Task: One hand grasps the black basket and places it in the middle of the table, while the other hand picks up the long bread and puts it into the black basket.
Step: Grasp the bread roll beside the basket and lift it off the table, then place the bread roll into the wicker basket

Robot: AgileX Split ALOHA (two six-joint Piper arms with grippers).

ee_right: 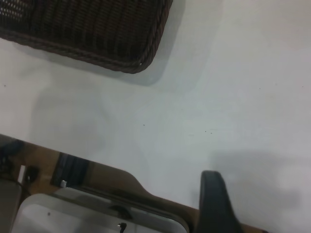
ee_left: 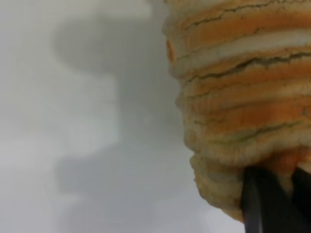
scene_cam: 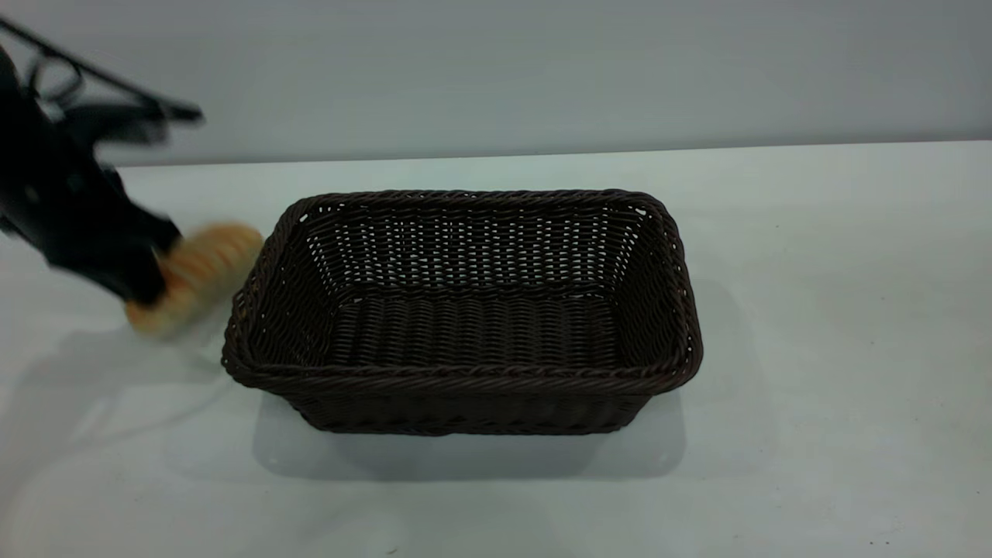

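The black basket stands empty in the middle of the table, long side toward the camera. My left gripper is shut on the long bread and holds it just above the table, close to the basket's left end and outside the rim. In the left wrist view the ridged orange bread fills the right side of the frame, with dark fingers clamped on its end. My right gripper is out of the exterior view. Its wrist view shows one dark finger over bare table, nothing in it, and a basket corner farther off.
The right wrist view shows the table's wooden front edge with a pale tray-like box below it. A plain grey wall runs behind the table.
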